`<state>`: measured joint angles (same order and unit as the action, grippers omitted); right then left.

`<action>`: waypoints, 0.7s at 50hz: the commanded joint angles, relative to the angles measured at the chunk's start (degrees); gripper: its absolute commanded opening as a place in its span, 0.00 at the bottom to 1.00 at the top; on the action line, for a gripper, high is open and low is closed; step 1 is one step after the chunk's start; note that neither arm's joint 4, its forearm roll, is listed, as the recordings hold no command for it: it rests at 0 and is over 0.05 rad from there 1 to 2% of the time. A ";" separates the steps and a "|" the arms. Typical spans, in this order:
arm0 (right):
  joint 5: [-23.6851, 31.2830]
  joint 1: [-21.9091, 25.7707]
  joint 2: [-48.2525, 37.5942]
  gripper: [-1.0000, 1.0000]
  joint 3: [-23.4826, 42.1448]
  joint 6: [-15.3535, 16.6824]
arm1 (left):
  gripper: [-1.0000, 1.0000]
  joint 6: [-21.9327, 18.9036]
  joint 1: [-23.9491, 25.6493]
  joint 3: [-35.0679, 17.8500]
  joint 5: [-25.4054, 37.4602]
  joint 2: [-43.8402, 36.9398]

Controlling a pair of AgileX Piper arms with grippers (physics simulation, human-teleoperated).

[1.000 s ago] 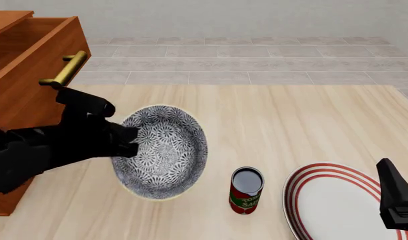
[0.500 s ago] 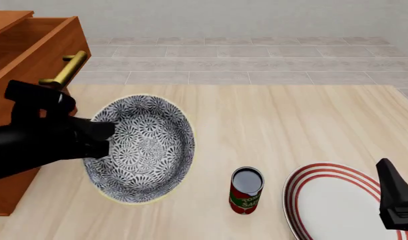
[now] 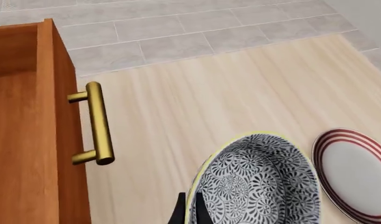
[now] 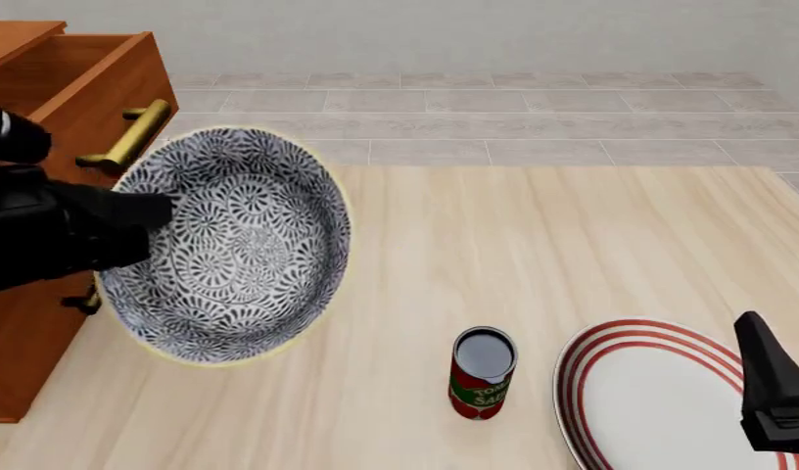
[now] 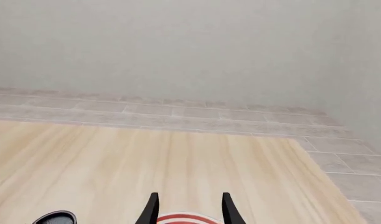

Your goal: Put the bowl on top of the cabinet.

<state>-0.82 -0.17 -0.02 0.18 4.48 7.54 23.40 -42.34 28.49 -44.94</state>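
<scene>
The bowl (image 4: 230,245), white with a dense dark floral pattern and a yellowish rim, hangs tilted in the air in front of the cabinet (image 4: 34,108). My left gripper (image 4: 145,225) is shut on the bowl's left rim. In the left wrist view the bowl (image 3: 259,184) fills the lower middle, with my left gripper (image 3: 189,213) pinching its rim beside the cabinet (image 3: 28,135) and its brass handle (image 3: 97,123). My right gripper (image 5: 189,207) stands open over the plate, far from the bowl, and shows at the front view's lower right as my right gripper (image 4: 772,392).
A red tomato-sauce can (image 4: 482,373) stands upright on the table near the front. A white plate (image 4: 661,397) with red rings lies at the front right. The cabinet's top drawer (image 4: 79,73) stands pulled out, its handle (image 4: 128,137) jutting toward the bowl.
My left gripper has lifted the bowl up and to the left, off the table and toward the cabinet front. The right arm has not moved.
</scene>
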 commanded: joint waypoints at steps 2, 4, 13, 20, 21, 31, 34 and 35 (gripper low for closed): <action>0.10 0.12 0.00 1.00 -0.06 0.41 | 0.00 0.70 -2.31 -5.49 3.72 0.40; 0.17 0.17 -0.01 1.00 -0.04 0.46 | 0.00 1.04 -2.85 -6.18 4.10 0.30; 0.34 0.30 -0.02 1.00 -0.07 0.70 | 0.00 2.51 -5.86 -8.56 5.04 -1.24; 0.45 0.50 -0.03 1.00 -0.05 0.95 | 0.00 3.18 -8.37 -10.77 5.22 -2.34; 0.48 0.50 -0.03 1.00 -0.08 0.95 | 0.00 3.39 -8.83 -11.99 5.66 -2.71; 0.57 0.48 -0.05 1.00 -0.04 1.01 | 0.00 3.91 -12.17 -17.51 7.24 -4.54; 0.54 0.45 -0.04 1.00 -0.08 1.08 | 0.00 4.14 -13.17 -19.18 7.61 -5.05; 0.57 0.41 -0.05 1.00 -0.08 1.05 | 0.00 4.38 -13.57 -19.74 7.78 -5.52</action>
<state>-0.33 0.27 -0.06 0.12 5.41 11.31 13.00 -56.94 35.07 -48.72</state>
